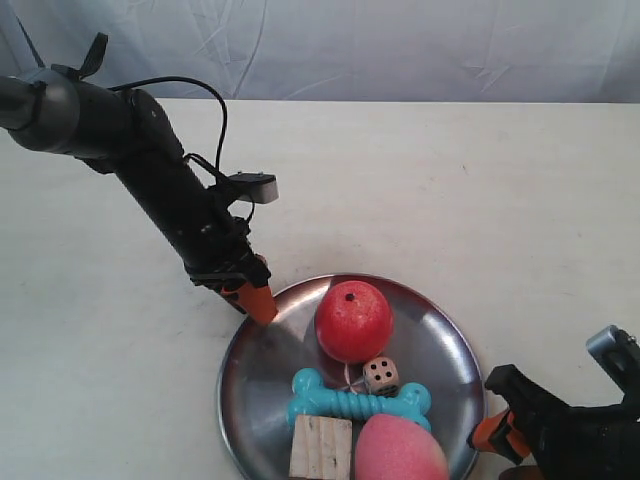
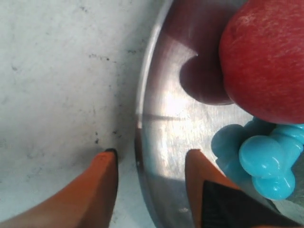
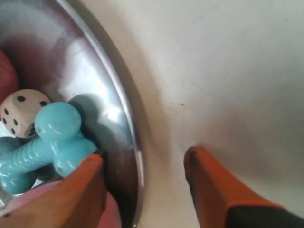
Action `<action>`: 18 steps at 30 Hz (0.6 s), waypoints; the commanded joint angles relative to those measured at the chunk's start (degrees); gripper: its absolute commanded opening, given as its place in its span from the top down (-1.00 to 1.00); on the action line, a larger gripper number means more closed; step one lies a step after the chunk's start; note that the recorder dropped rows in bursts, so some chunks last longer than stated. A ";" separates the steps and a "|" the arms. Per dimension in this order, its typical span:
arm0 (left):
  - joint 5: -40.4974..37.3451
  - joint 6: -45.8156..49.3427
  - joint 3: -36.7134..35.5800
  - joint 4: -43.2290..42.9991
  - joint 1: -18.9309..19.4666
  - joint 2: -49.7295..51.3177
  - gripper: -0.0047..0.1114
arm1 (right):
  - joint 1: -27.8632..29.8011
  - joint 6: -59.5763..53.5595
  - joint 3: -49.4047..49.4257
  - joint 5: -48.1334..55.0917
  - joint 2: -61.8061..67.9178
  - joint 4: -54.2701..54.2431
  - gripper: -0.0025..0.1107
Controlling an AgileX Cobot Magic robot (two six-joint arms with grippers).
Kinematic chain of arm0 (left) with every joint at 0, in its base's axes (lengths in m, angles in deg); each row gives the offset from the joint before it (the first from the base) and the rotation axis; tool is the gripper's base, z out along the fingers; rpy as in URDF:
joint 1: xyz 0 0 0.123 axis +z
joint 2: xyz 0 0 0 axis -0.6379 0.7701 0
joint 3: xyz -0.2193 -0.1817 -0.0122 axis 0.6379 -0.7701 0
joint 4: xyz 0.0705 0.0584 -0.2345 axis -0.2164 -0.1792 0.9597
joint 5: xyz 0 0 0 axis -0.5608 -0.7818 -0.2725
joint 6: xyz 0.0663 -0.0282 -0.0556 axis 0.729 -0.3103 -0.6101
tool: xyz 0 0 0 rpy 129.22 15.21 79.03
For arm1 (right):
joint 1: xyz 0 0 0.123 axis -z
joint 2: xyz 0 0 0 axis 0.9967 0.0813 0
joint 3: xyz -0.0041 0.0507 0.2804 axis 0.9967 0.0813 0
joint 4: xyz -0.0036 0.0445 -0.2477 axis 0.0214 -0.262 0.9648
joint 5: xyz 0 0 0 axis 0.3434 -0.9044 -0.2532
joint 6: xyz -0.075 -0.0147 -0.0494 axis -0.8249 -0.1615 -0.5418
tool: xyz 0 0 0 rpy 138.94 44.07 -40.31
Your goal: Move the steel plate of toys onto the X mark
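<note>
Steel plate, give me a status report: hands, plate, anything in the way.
Left hand open, straddling the steel plate rim. Right hand open, straddling the opposite rim. Plate flat on table, toys aboard. X mark not in view.

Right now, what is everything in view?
steel plate: one, silver, on the table
red ball: one, red, in the plate
die: one, pale, dark pips, beside the red ball
bone: one, turquoise, across the plate's middle
pink egg: one, pink, in the plate
wooden block: one, pale, beside the pink egg
table: one, white, under the plate
cloth: one, pale bluish, behind the table
left gripper: one, orange, open astride the plate's rim
right gripper: one, orange, open astride the opposite rim
</note>
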 commanded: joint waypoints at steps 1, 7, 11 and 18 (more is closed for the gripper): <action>0.20 -0.21 0.20 0.20 -0.16 0.24 0.16 | -3.32 -0.33 -0.01 -0.68 -0.16 -4.18 0.05; 0.42 -0.21 0.20 0.20 -0.16 0.24 0.16 | -7.61 -0.33 -0.01 -5.14 -0.16 -9.04 0.05; 0.42 -0.21 0.20 0.43 -0.16 0.24 0.16 | -9.49 -0.33 -0.01 -5.59 -0.16 -11.41 0.05; 0.42 -0.21 0.20 0.43 -0.16 0.24 0.16 | -12.23 -0.33 -0.24 -5.85 -0.16 -14.51 0.05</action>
